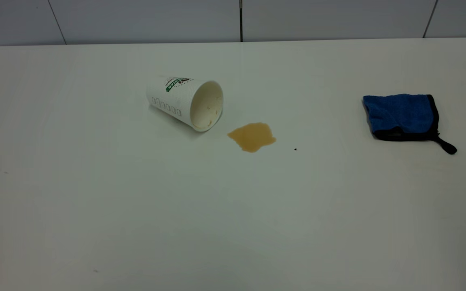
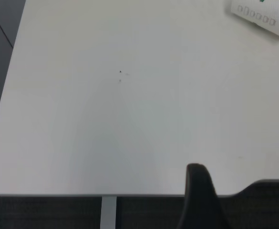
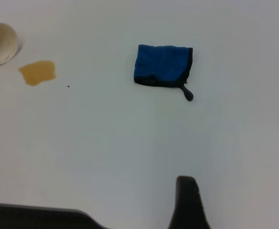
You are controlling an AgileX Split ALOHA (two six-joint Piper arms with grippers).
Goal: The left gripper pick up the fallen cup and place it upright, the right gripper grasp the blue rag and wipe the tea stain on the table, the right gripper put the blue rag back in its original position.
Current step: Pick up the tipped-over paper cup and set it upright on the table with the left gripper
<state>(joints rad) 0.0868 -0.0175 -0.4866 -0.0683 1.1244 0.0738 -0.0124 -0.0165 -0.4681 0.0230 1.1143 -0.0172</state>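
White paper is what I am seeing first: the cup (image 1: 185, 102) is lying on its side on the table (image 1: 136, 210), its open mouth facing the near right and showing a cream, stained inside. Just beside that mouth, apart from the rim, the tea stain (image 1: 252, 136) is sitting as an amber puddle, with a tiny dark speck (image 1: 295, 149) a little farther right. Well off to the right, the blue rag (image 1: 403, 116) is lying folded flat, its black tab pointing toward the near right corner. I am getting only one dark finger of the left gripper (image 2: 200, 200) and one of the right gripper (image 3: 187, 202), each hanging over the table's edge, so I cannot tell whether either is spread or pressed together.
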